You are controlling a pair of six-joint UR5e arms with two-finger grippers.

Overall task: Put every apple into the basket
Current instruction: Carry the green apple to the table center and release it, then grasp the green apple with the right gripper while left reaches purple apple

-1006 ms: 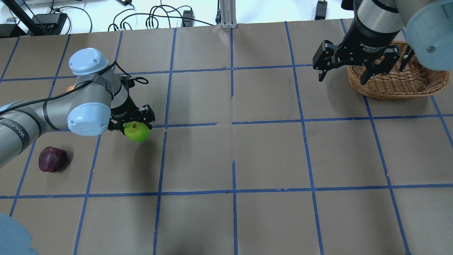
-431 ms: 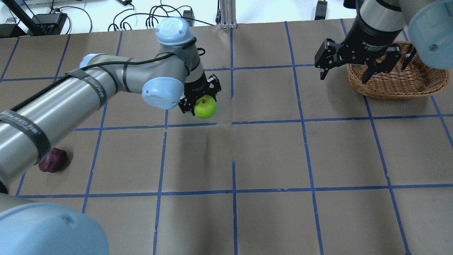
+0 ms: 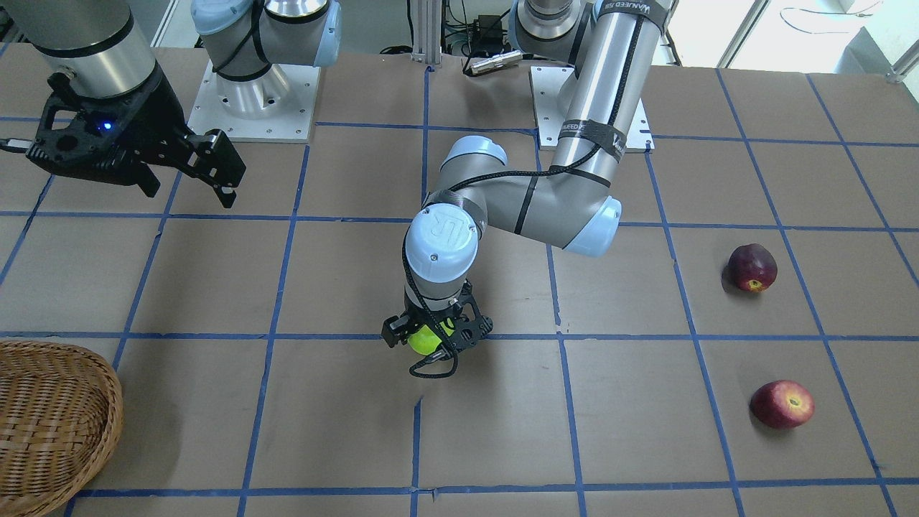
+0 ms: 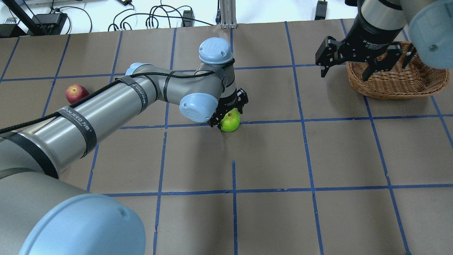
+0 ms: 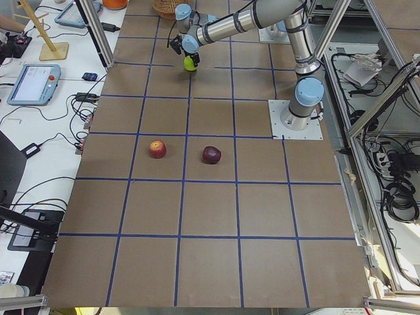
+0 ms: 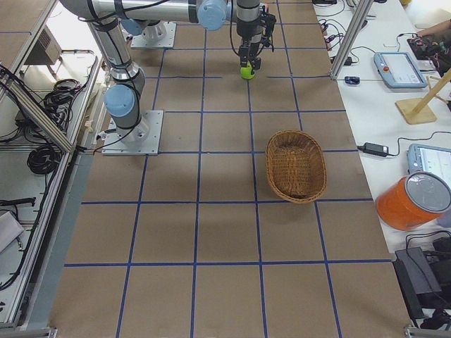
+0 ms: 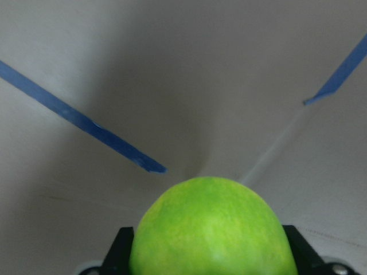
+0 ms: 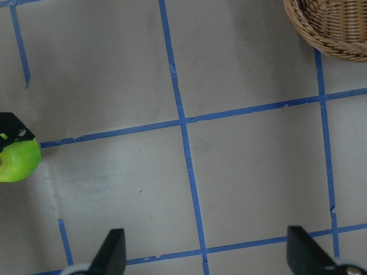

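Open around green apple [image 4: 230, 121] at table [image 4: 269, 159] middle: left gripper [image 4: 229, 112]; right gripper [image 4: 344, 75] spread near basket [image 4: 389, 95] rim.

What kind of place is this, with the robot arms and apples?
Most likely a robot lab, not a kitchen: robot arms are bolted to a table taped into blue squares, with control tablets and cables alongside.

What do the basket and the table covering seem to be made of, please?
The basket looks like woven tan wicker, matte: interlaced strands and a braided rim show. The table covering looks like matte brown paper or thin card, with seams and faint creases; I cannot tell which. Its grid lines seem to be blue adhesive tape, with cut ends visible.
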